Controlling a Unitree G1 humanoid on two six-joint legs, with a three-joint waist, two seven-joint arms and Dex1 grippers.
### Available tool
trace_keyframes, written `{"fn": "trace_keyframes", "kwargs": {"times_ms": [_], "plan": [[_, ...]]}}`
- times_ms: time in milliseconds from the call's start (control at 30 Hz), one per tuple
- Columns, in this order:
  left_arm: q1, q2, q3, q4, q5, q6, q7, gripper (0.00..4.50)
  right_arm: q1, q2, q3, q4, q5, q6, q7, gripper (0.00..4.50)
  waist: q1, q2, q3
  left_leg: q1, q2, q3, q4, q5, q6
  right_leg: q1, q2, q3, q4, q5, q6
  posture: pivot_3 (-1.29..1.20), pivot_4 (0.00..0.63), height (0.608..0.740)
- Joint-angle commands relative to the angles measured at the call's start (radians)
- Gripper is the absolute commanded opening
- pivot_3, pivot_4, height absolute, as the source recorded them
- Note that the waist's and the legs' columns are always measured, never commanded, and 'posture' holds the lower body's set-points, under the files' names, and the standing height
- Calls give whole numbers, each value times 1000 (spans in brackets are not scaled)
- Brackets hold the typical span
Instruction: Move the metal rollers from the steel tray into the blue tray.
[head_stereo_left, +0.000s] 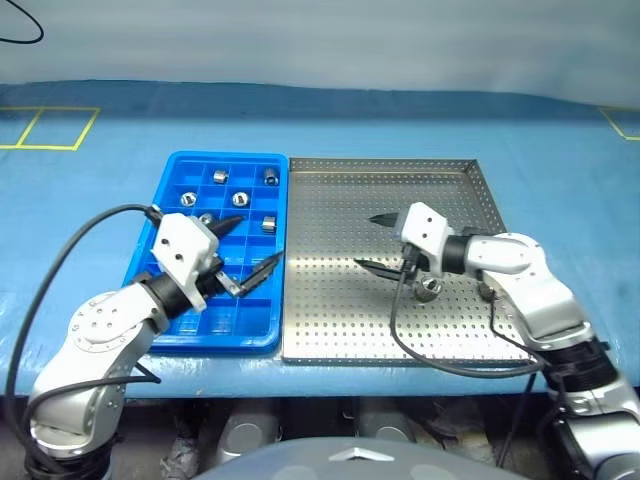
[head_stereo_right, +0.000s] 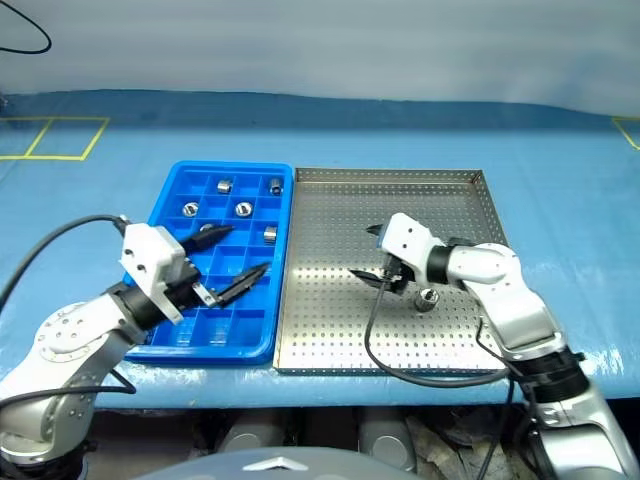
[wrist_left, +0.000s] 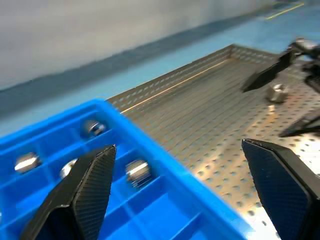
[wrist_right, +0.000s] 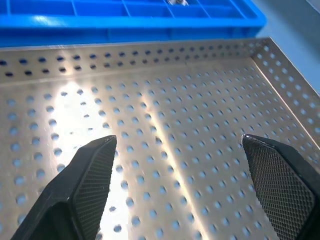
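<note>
Both grippers wide open, empty: left gripper (head_stereo_left: 245, 249) over blue tray (head_stereo_left: 170, 338), right gripper (head_stereo_left: 378, 241) over steel tray (head_stereo_left: 330, 330). Six rollers (head_stereo_left: 221, 177) sit in blue compartments. Two rollers (head_stereo_left: 429, 287) left on steel tray beside right gripper and arm, axes unclear.

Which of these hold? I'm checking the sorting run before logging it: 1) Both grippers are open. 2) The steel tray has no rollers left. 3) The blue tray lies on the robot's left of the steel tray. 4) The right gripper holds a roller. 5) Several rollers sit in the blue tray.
1) True: the left gripper and right gripper both stand open.
2) False: two rollers lie on the steel tray, beside the right gripper and arm.
3) True: the blue tray adjoins it on that side.
4) False: it is empty.
5) True: for example one near the far end.
</note>
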Motion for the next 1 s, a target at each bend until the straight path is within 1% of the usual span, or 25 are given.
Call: {"fn": "trace_keyframes", "kwargs": {"times_ms": [33, 133, 167, 333, 567, 833, 1000], "plan": [[-18, 8, -111, 31, 40, -79, -17, 4386, 48, -64, -75, -73, -4, 55, -10, 4227, -7, 0, 0, 1, 0, 0, 0, 0, 0, 1, 0, 0, 0, 0, 0, -91, 150, 740], [-44, -15, -178, 67, 28, -105, -28, 4386, 105, -99, -110, -111, 8, 104, -20, 4227, -18, 0, 0, 1, 0, 2, 0, -2, 4, 1, 3, 0, 0, 0, 1, -123, 150, 740], [-51, -17, -199, 76, 34, -114, -27, 4386, 121, -104, -116, -122, 14, 117, -22, 4227, -26, 0, 0, 1, 0, 3, 1, -2, 5, 1, 6, 1, 0, 1, 2, -132, 150, 740], [-91, -30, -265, 134, 44, -145, -33, 4386, 193, -101, -145, -176, 28, 175, -47, 4227, -49, 0, 0, 3, 1, 6, 1, -4, 7, 1, 8, 4, 0, 1, 5, -167, 150, 740], [-91, -15, -265, 145, 28, -153, -60, 4386, 234, -98, -178, -214, 84, 211, -40, 4227, -69, 0, 0, 3, 1, 6, 1, -4, 8, 1, 8, 5, 0, -1, 8, -184, 150, 740], [-77, -13, -276, 139, 32, -155, -54, 4386, 225, -66, -162, -135, 131, 217, -34, 4227, -72, 0, 0, 3, 1, 7, 1, -4, 8, 1, 8, 6, 0, -1, 8, -164, 150, 740], [-75, -16, -293, 141, 32, -158, -59, 4386, 206, -46, -117, -49, 112, 209, -37, 4227, -71, 0, 0, 3, 1, 7, 1, -4, 8, 1, 8, 6, 0, 0, 7, -158, 150, 740]]}}
